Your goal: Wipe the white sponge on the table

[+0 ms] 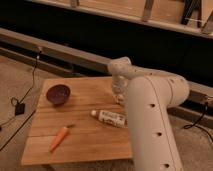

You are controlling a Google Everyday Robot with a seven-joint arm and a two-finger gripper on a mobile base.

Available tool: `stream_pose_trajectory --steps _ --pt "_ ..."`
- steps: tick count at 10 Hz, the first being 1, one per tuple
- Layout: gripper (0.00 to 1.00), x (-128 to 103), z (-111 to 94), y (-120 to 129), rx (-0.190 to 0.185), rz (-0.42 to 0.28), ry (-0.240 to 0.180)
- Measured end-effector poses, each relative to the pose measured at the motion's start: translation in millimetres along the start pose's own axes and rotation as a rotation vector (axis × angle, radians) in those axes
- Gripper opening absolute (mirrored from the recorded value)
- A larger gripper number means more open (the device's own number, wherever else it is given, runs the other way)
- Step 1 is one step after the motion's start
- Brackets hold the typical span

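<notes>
1. Claw sits low over the far right part of the bench, clenched; can't tell if it grips anything.
2. White sponge can't be made out, hidden at the claw or behind the big white arm.
3. Purple bowl at the bench's far left.
4. White bottle lies on its side mid-bench, its end just beside the arm.
5. Carrot lies front left, apart from both.

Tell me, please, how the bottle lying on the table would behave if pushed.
The bottle lies on its side and looks round, so a sideways nudge would probably roll it across the table; a push along its length may slide it. It looks small, so likely light. The gripper sits low beyond it, toward the table's far side.
</notes>
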Motion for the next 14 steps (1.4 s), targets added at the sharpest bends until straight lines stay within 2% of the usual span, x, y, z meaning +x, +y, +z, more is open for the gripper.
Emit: stream_pose_trajectory --steps 4,7,10,12,14 --pt "0.0 -1 0 57 -0.008 -0.137 0.0" --pt "0.0 8 -10 97 -0.023 -0.222 -0.004" --pt "0.0 26 -14 98 -0.011 -0.208 0.029" --pt "0.0 38 -13 87 0.006 -0.169 0.058" --pt "0.0 46 -10 64 0.03 -0.106 0.083"
